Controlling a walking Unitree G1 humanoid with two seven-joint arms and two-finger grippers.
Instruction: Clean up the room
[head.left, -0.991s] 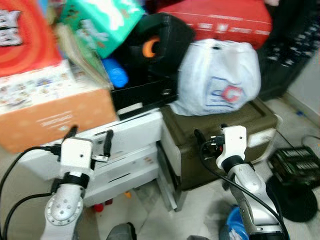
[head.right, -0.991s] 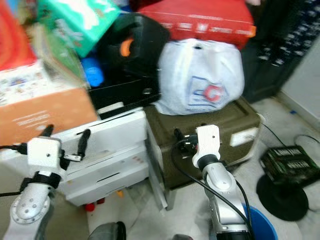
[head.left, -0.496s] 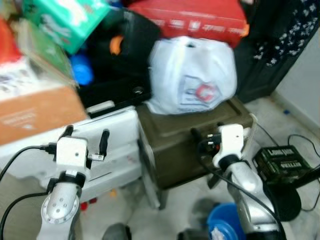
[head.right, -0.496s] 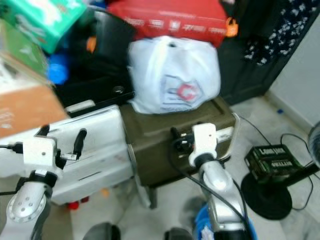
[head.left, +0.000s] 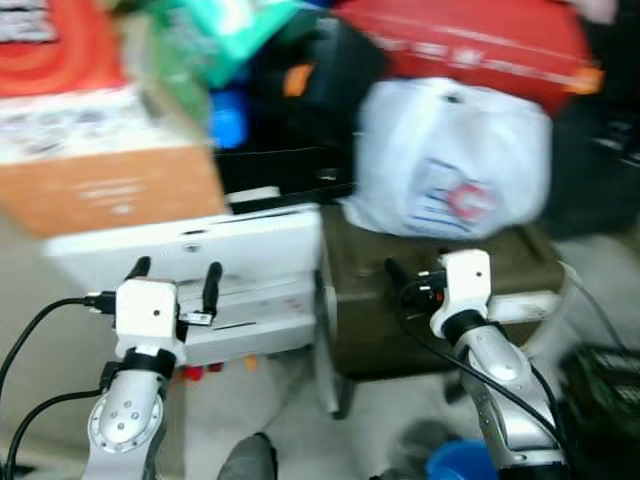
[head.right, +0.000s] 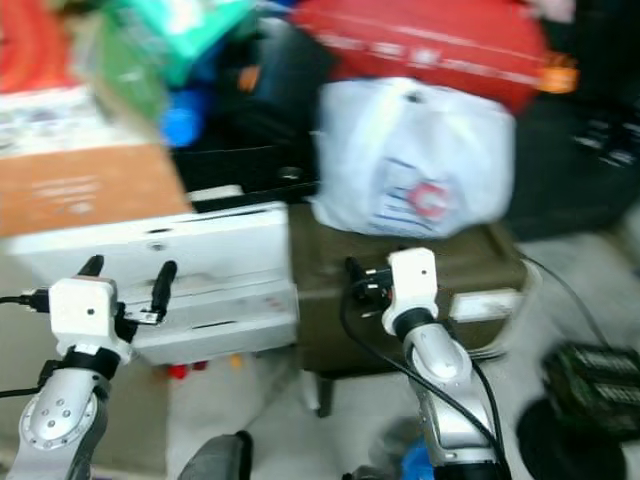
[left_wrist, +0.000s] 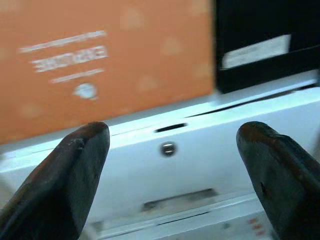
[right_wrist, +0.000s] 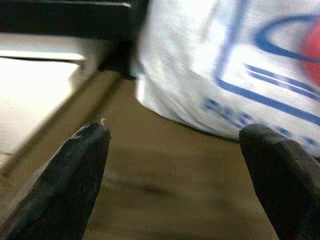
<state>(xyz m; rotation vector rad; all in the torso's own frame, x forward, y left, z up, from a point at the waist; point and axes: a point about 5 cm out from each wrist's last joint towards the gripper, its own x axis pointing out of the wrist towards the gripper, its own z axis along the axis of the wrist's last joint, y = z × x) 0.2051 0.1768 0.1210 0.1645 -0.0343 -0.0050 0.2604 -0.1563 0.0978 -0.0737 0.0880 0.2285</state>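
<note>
Black claws (left_wrist: 170, 170) wide apart (empty)

white bag (head.right: 415, 160) on olive case (head.right: 400, 295) — white box (head.right: 170, 270) beside it

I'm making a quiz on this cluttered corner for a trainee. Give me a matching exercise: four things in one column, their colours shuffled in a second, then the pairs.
Things:
1. plastic bag
2. case under the bag
3. cardboard box
4. flat bag at the top

Colours:
A. red
B. orange
C. white with a blue and red print
D. olive green

Pairs: 1-C, 2-D, 3-B, 4-A
</note>
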